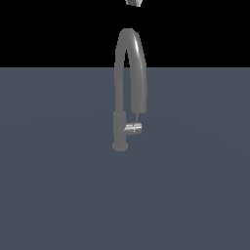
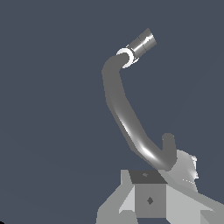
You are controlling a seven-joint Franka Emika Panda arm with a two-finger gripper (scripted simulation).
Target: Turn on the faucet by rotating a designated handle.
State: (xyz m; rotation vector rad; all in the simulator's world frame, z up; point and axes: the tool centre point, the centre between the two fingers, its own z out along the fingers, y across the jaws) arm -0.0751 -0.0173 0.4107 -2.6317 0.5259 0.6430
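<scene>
1. The gripper (image 2: 151,205) shows in the wrist view only as pale, blocky finger housings at the frame's edge; whether its jaws are spread or closed cannot be told, and nothing is visibly held. In the exterior view just a small pale scrap of it (image 1: 134,2) appears, above the arch.
2. It hangs high over the faucet (image 1: 128,73), close to the crown of the spout and apart from every lower part. Judged from this, the approach to the handle is not yet made.
3. The faucet stands upright on the flat grey floor (image 1: 49,185), its base flange resting there and the arched spout curving back down toward the exterior view's right.
4. The handle (image 1: 133,128), a short shiny stub, juts from the lower post toward the exterior view's right, just under the spout's outlet, well below the gripper. In the wrist view it (image 2: 141,43) lies at the far end of the post.
</scene>
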